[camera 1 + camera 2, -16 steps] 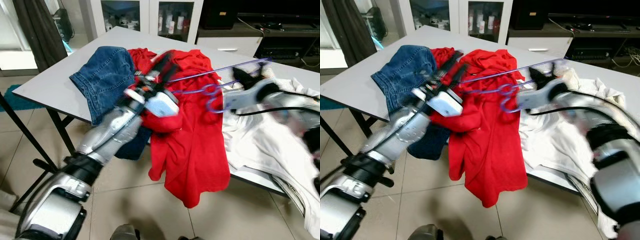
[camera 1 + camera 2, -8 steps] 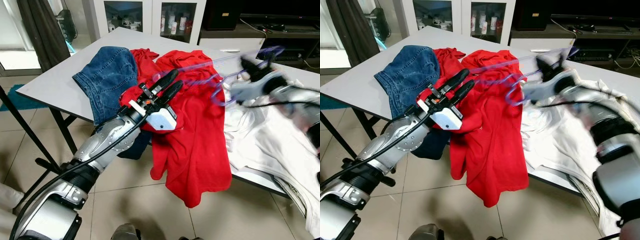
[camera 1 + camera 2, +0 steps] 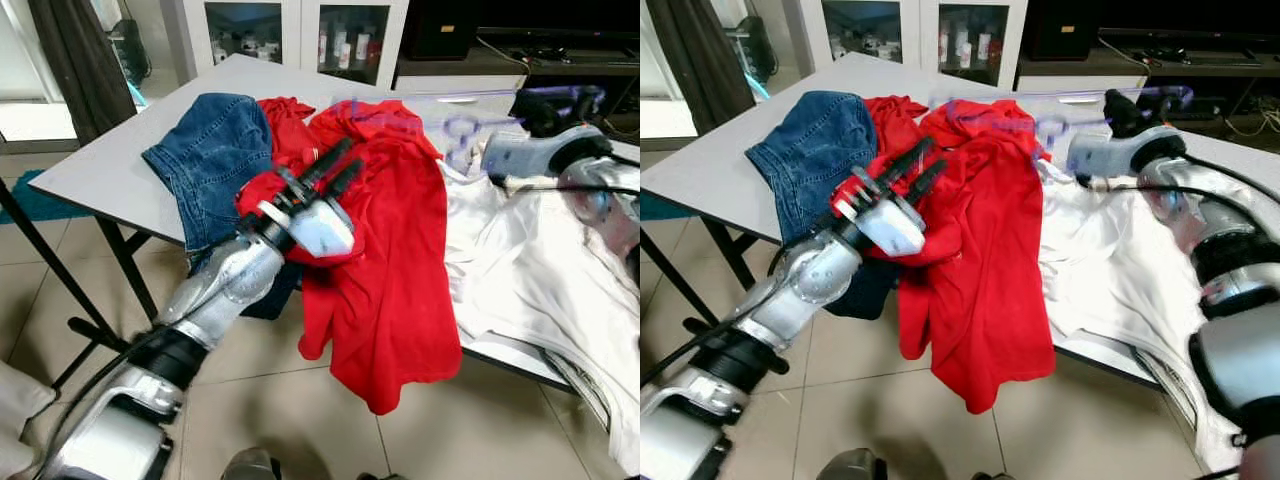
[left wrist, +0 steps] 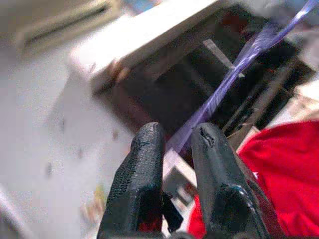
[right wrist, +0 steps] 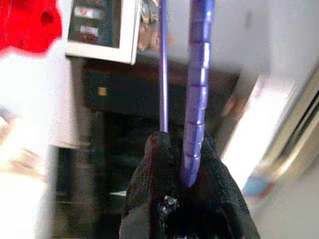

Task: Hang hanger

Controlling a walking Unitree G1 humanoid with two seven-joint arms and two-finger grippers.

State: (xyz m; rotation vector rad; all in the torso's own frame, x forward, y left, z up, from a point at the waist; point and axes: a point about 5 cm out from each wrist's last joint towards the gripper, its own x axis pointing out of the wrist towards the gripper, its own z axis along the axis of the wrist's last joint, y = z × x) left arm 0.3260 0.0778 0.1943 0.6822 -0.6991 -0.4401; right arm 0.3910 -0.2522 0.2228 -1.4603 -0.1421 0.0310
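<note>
Right wrist view shows the right gripper (image 5: 182, 149) with its fingers clamped on the purple hanger (image 5: 197, 89), whose ribbed bar and thin wire run away from the fingers. From the head camera, that gripper (image 3: 1118, 103) holds the hanger (image 3: 1040, 105) in the air above the far side of the grey bench (image 3: 100, 165), over the red shirt (image 3: 385, 250) and beside the white garment (image 3: 545, 290); the hanger is blurred. The left gripper (image 3: 330, 172) hovers over the red shirt, near the blue jeans (image 3: 215, 150), fingers slightly apart and holding nothing. The red shirt drapes over the bench's near edge toward the tiled floor (image 3: 290, 420). A glass-fronted cabinet (image 3: 300, 35) stands behind the bench.
</note>
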